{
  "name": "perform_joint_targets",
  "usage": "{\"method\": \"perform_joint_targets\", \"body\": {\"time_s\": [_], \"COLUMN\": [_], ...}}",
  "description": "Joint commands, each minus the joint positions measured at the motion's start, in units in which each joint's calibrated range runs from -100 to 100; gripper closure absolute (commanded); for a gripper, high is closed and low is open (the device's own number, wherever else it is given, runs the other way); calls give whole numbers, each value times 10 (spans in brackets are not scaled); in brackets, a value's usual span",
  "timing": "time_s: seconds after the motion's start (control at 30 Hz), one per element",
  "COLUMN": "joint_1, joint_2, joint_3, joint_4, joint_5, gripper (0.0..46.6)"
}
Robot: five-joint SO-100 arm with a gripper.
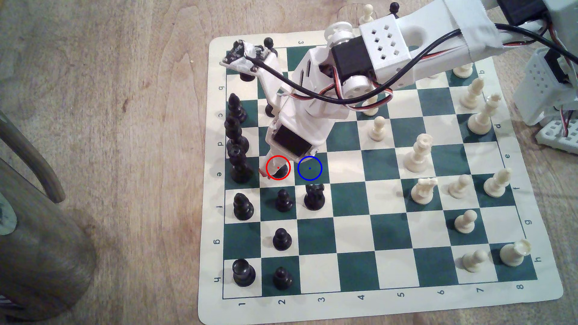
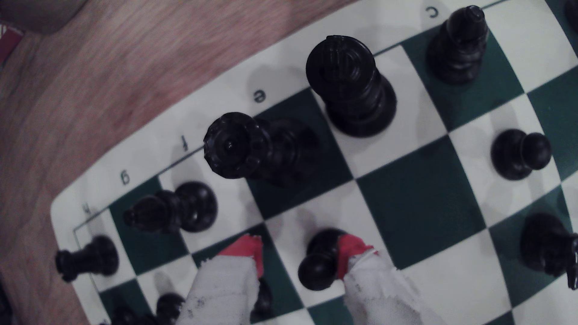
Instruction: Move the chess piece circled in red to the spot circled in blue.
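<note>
The chess piece, a small black pawn (image 1: 281,171), stands on a cream square inside the red ring; the arm hides most of it in the exterior view. The wrist view shows the pawn (image 2: 319,265) upright between my two red-tipped fingers. My gripper (image 1: 275,171) (image 2: 300,250) is open and down around the pawn. One fingertip (image 2: 352,250) lies against the pawn's side, and the other fingertip (image 2: 245,250) stands well apart from it. The spot (image 1: 309,168) is the bare dark green square under the blue ring, one square toward the exterior view's right of the pawn.
A black knight (image 1: 313,197) stands just below the spot, and another black pawn (image 1: 284,200) just below the ringed one. Tall black pieces (image 1: 239,168) line the board's edge column on the exterior view's left. White pieces (image 1: 417,153) crowd the right side. The board (image 1: 391,300) lies on a wooden table.
</note>
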Motion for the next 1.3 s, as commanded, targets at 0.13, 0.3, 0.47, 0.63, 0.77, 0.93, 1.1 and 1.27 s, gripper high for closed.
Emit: {"method": "perform_joint_targets", "body": {"time_s": [0.13,0.3,0.47,0.63,0.77,0.93,1.1,1.27], "joint_1": [4,4,4,0,0,1,4,-3], "joint_2": [-8,-10,-10,-10,-21,-37,-55,-121], "joint_3": [-35,-36,-36,-38,-54,-93,-169,-87], "joint_4": [-3,-1,5,9,15,35,101,120], "joint_5": [-1,-1,2,3,2,6,7,8], "gripper": [335,340,447,464,464,464,464,464]}}
